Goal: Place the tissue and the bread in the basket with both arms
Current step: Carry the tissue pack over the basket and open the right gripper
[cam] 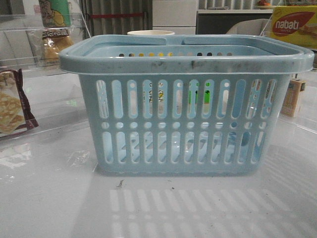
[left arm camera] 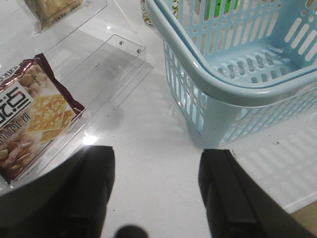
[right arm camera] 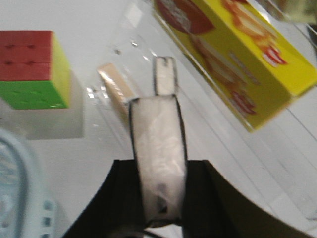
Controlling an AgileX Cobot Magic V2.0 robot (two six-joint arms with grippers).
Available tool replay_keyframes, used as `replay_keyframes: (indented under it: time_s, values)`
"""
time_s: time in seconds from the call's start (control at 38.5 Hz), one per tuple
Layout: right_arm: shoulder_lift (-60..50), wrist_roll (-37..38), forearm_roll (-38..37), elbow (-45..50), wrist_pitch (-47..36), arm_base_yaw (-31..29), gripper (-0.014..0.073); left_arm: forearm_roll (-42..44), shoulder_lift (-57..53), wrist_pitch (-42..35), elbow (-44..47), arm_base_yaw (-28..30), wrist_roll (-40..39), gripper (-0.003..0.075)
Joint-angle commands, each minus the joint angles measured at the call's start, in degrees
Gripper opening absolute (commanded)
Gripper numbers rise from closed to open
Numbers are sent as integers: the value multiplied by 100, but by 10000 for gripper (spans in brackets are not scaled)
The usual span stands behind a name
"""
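The light-blue basket (cam: 185,116) stands in the middle of the table; it also shows in the left wrist view (left arm camera: 233,84) and at the edge of the right wrist view (right arm camera: 17,198). My right gripper (right arm camera: 159,163) is shut on the tissue (right arm camera: 158,134), a flat pack seen edge-on, pale with dark edges, held above the table beside the basket. My left gripper (left arm camera: 157,151) is open and empty above bare table by the basket's corner. The bread (left arm camera: 52,9), golden-brown in a clear bag, lies on a clear shelf at the far left (cam: 49,47). Neither gripper shows in the front view.
A maroon-edged cracker packet (left arm camera: 29,114) lies on a clear acrylic tray (left arm camera: 116,64) at the left (cam: 12,101). At the right are a yellow wafer box (right arm camera: 233,54), a colour cube (right arm camera: 29,69) and a tan carton (cam: 292,96). A cup (cam: 151,33) stands behind the basket.
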Motion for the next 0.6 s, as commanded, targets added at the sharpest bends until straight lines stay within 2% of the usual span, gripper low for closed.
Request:
replay_keyframes:
  time_s: [0.0, 0.18, 0.34, 0.44, 0.57]
  values:
    - [-478, -17, 158, -187, -262, 659, 223, -43, -7, -448, -164, -56, 8, 432]
    - [-315, -17, 333, -182, -229, 1828, 223, -43, -7, -456, -164, -56, 8, 432]
    - [111, -17, 410, -182, -229, 2507, 248, -43, -7, -456, -164, -56, 8, 432]
    - [421, -17, 548, -182, -235, 2687, 360, -43, -7, -456, -164, -56, 8, 432]
    - [648, -17, 645, -182, -298, 2693, 566, -43, -7, -456, -164, -56, 8, 432]
